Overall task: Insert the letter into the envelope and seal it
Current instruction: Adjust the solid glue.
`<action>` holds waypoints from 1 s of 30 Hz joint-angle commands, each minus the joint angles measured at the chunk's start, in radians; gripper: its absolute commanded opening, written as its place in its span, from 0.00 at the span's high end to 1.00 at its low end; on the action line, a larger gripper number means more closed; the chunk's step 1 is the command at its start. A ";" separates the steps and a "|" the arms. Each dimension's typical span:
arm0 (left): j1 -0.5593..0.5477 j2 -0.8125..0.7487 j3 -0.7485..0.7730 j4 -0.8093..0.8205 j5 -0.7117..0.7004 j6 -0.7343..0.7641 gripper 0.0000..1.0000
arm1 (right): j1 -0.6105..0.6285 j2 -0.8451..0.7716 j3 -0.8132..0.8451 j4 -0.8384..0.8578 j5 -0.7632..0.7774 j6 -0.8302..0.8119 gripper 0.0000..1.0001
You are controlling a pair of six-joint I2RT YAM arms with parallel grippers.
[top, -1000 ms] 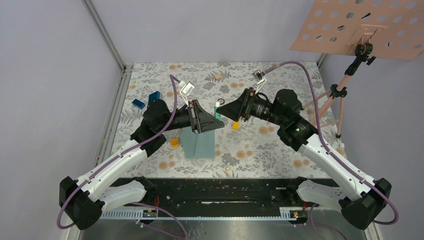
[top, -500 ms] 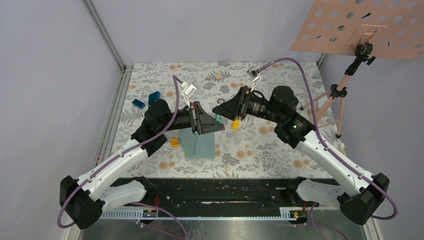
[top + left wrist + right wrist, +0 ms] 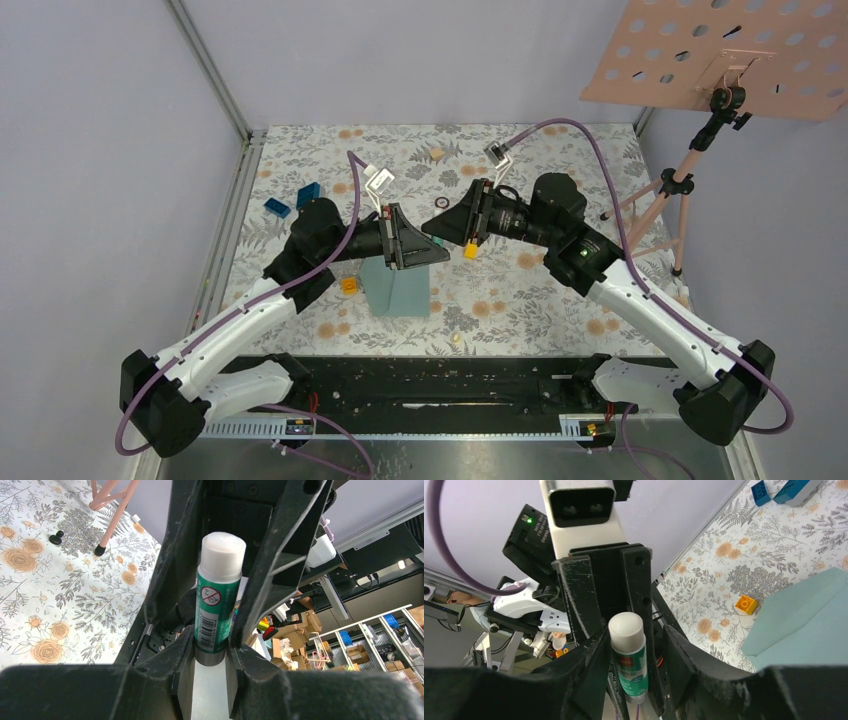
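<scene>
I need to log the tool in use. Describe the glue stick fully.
The glue stick is a plastic-looking cylinder with a green printed label, a barcode, a red prohibition symbol and a white rounded end. The left gripper clamps its lower body and holds it aloft. The fingers of the right gripper flank it, but whether they grip cannot be told.

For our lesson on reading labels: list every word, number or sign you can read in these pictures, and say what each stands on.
Words or numbers that can be read: none.
Red circle with a slash, a prohibition sign: on the green label of the glue stick, left wrist view.
Barcode beneath that sign: digits too small to read.
Red mark on the same label, right wrist view: too blurred to read.
</scene>
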 commanded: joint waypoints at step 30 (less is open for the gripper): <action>0.007 -0.261 -0.176 0.116 -0.254 0.156 0.13 | 0.017 -0.105 0.105 -0.306 0.354 -0.088 1.00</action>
